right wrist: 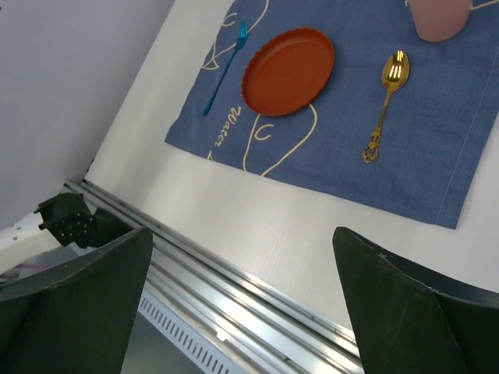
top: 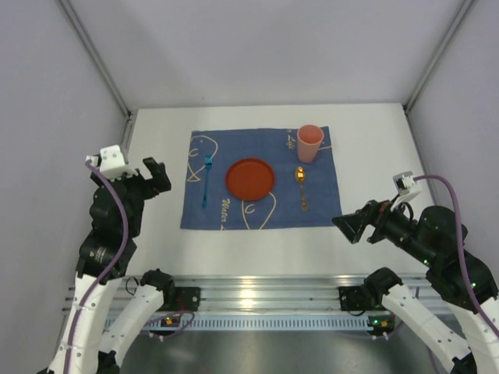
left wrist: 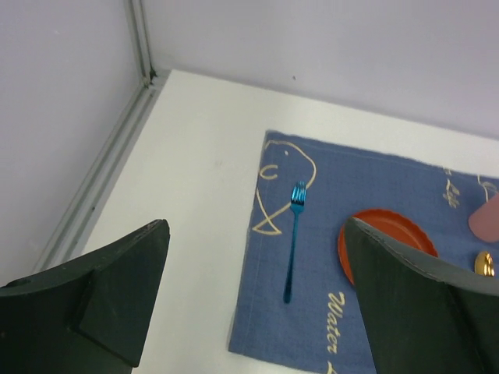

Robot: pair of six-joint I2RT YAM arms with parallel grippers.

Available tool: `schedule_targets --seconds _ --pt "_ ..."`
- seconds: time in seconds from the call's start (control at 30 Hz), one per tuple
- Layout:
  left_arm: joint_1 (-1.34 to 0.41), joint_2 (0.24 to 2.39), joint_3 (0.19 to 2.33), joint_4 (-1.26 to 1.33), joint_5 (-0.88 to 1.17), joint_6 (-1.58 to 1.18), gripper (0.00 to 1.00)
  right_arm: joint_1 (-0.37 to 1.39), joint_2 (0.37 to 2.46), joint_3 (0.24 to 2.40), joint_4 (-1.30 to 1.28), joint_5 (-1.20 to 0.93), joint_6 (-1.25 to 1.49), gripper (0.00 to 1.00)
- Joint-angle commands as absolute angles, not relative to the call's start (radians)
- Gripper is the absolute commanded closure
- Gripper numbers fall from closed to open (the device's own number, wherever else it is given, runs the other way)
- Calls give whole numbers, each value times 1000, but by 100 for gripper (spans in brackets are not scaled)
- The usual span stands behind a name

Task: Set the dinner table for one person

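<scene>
A: Arm colours?
B: Both the left arm and right arm: white lower shells, black upper joints, lilac cable alongside.
A: And the left claw, right claw?
B: Black wedge fingers, white camera box behind.

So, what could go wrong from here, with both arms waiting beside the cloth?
The open right gripper hangs near the blue cloth at its near right corner; a careless sweep might snag it and drag everything. The pink cup stands upright by the cloth's far right corner; a nudge could tip it onto the gold spoon.
</scene>
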State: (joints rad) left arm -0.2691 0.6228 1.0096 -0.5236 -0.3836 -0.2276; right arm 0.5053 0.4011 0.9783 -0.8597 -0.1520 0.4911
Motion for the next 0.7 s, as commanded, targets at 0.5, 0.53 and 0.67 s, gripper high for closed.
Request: schedule_targets --seconds 0.5,0.53,0.67 --pt "-267 732 898 -103 -463 -55 1 497 405 997 -835 -58 523 0" --pt "-267 738 885 -82 -466 -52 1 495 405 999 -834 -57 525 0" --pt "-267 793 810 53 -495 -29 1 495 402 985 -813 -54 531 0"
